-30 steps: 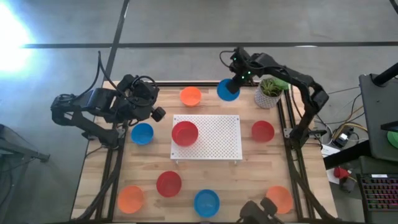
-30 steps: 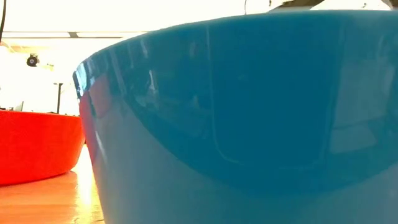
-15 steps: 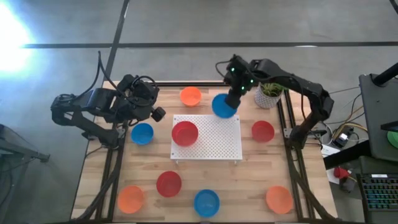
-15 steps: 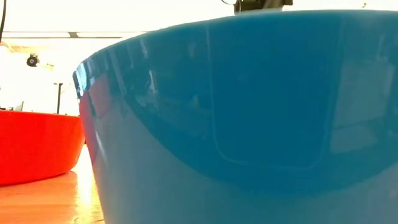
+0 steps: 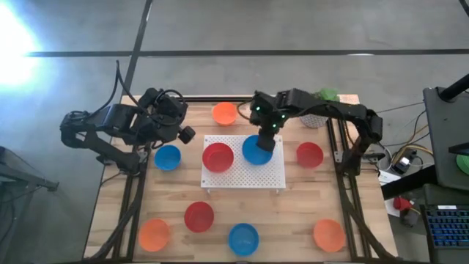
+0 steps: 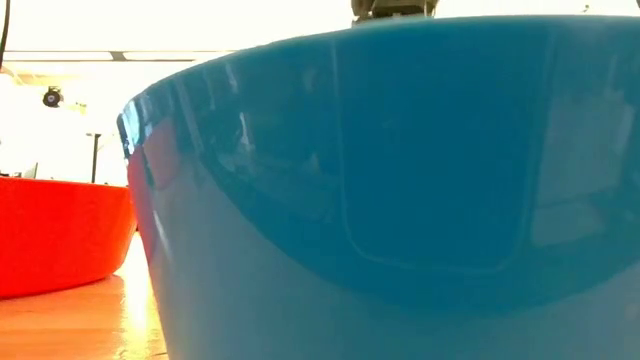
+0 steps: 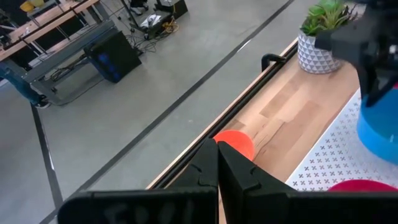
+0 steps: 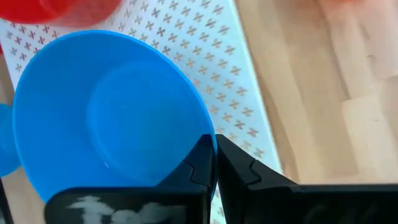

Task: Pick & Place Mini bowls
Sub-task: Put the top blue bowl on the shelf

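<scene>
My right gripper [image 5: 265,139] is shut on a blue mini bowl [image 5: 256,149] over the far part of the white perforated board [image 5: 249,176]. A red mini bowl [image 5: 218,157] sits on the board just left of it. The left wrist view shows the blue bowl [image 7: 376,127] hanging under the right gripper. My left gripper [image 7: 217,146] is shut on nothing, raised over the table's far left [image 5: 185,134]. In the low view another blue bowl [image 6: 400,200] fills the picture, with a red bowl [image 6: 60,235] beside it. My right gripper pinches the blue bowl's rim [image 8: 200,138] on the side toward the arm, one finger over the inside and one outside the wall. The fingers come from above, slanting down. The bowl hangs open side up over the board; whether its bottom touches, I cannot tell.
Around the board lie more mini bowls: orange [image 5: 225,113] at the far edge, blue [image 5: 168,157] at left, red [image 5: 309,155] at right, and red [image 5: 198,216], blue [image 5: 243,239] and two orange [image 5: 154,233] [image 5: 328,235] near the front. A potted plant [image 5: 319,111] stands far right.
My right gripper has carried the blue bowl from the far edge beside the plant toward the table's near and left side, and now holds it over the board next to the red bowl. Its wrist has rolled on the way. It has stayed shut on the bowl.
</scene>
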`<action>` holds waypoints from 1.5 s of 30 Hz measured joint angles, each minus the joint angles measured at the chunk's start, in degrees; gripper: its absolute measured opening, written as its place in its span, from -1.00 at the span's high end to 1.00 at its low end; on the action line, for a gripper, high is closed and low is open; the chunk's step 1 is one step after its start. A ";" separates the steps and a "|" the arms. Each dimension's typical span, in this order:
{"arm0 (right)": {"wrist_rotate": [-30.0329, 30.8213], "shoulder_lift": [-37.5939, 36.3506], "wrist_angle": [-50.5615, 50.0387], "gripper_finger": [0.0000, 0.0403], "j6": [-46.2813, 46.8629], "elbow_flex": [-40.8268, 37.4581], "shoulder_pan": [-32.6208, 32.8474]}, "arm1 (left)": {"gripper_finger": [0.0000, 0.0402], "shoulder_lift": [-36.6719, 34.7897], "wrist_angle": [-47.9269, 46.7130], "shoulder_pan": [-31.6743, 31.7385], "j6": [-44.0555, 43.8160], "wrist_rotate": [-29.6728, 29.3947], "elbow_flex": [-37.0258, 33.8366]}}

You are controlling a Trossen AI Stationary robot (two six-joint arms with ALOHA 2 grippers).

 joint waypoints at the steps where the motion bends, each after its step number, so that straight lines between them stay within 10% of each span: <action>1: -0.02 0.59 0.08 0.96 -0.08 0.20 0.16 | 1.00 0.00 -0.01 0.01 0.00 0.00 -0.19; 45: -3.24 4.55 5.08 0.96 4.89 1.16 3.16 | 1.00 0.00 0.66 0.00 0.04 0.42 -2.33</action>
